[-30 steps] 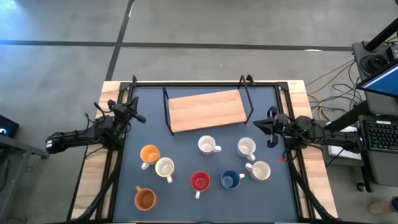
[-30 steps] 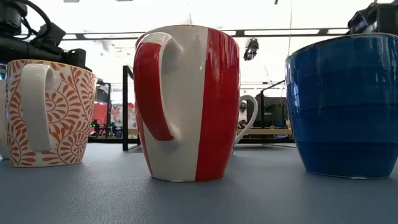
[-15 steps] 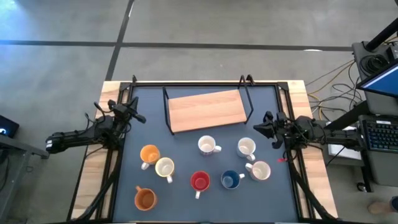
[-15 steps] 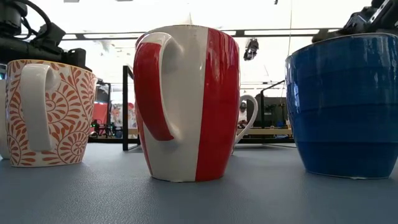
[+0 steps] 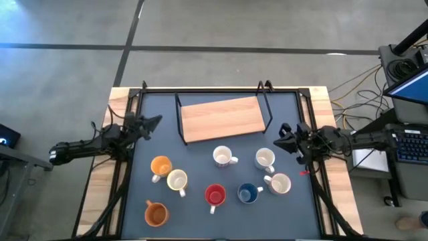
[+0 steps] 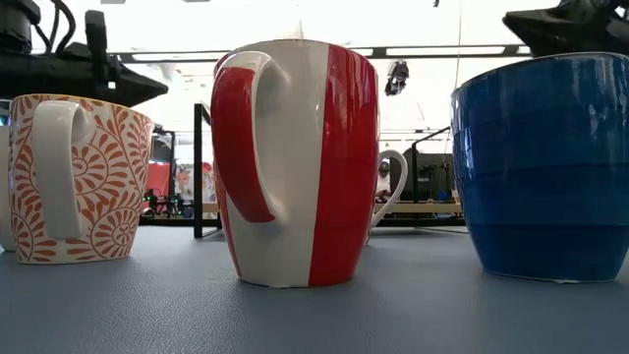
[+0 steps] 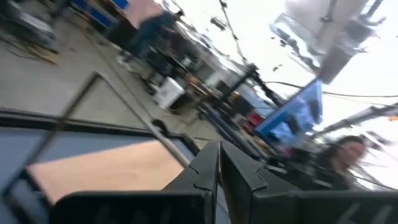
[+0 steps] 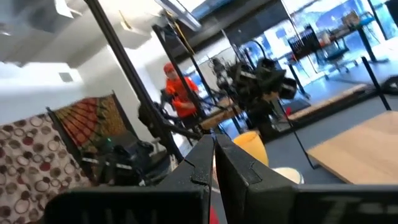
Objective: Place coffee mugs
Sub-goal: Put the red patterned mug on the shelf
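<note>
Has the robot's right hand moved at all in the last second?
Yes. Seen from above, the right hand has crept slightly toward the front edge of the table, fingers shut.

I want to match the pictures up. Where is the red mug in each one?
High view: red mug in the front row, left of the blue mug.
Low view: red mug centre, blue mug at right.
Left wrist view: not visible.
Right wrist view: cannot tell.
Shared landmark: the blue mug.
</note>
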